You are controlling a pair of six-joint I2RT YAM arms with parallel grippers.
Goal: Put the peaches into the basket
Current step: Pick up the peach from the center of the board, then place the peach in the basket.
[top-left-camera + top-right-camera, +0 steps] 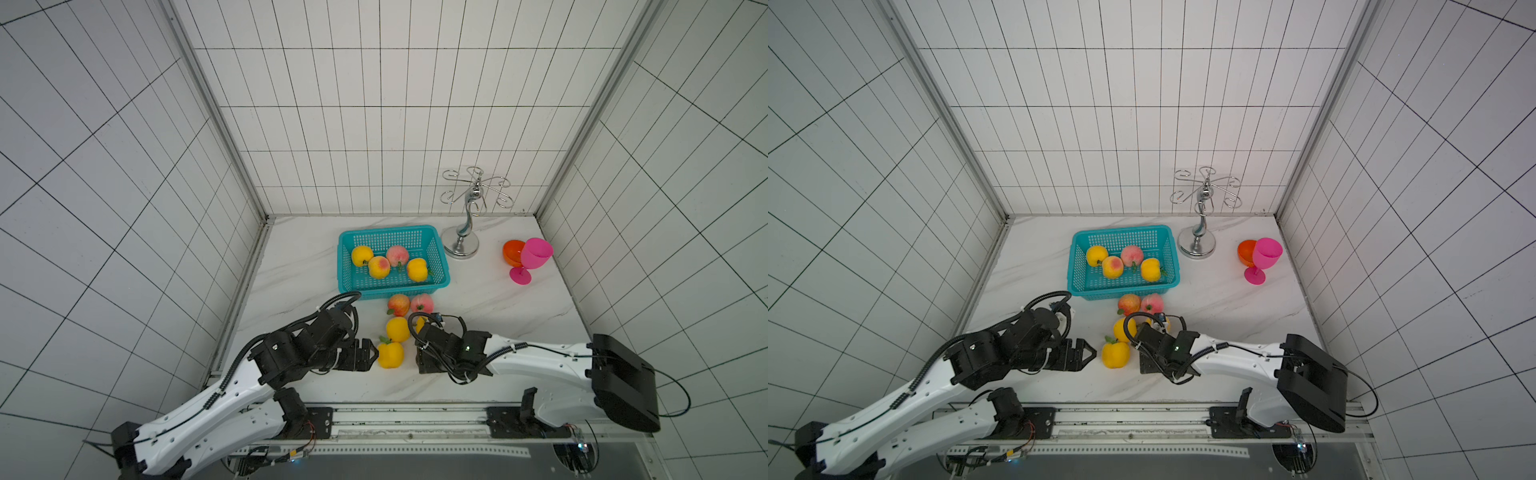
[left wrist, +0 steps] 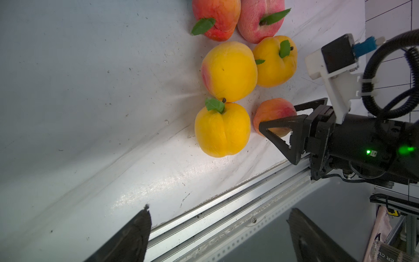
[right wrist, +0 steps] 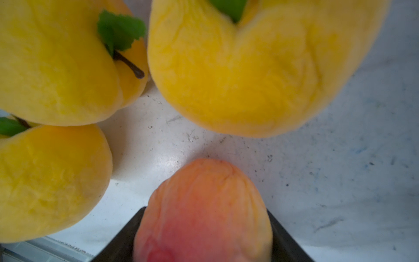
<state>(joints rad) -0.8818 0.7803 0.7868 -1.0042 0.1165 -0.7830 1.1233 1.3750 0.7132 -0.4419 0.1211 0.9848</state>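
The turquoise basket (image 1: 395, 291) (image 1: 1123, 293) stands mid-table and holds several peaches. On the table in front of it lie two pink-red peaches (image 1: 399, 304) (image 1: 422, 303) and two yellow peaches (image 1: 397, 329) (image 1: 390, 354). A third yellow one (image 2: 275, 61) is half hidden under my right arm in both top views. My right gripper (image 2: 277, 116) (image 3: 204, 238) is shut on a pink-orange peach (image 2: 273, 112) (image 3: 204, 204) resting on the table. My left gripper (image 1: 373, 354) (image 2: 220, 211) is open and empty, just left of the nearest yellow peach (image 2: 223, 129).
A silver goblet rack (image 1: 461, 245) stands to the right of the basket. An orange goblet (image 1: 513, 251) and a pink goblet (image 1: 534, 257) are at the far right. A metal rail (image 1: 415, 409) runs along the front edge. Tiled walls close in three sides.
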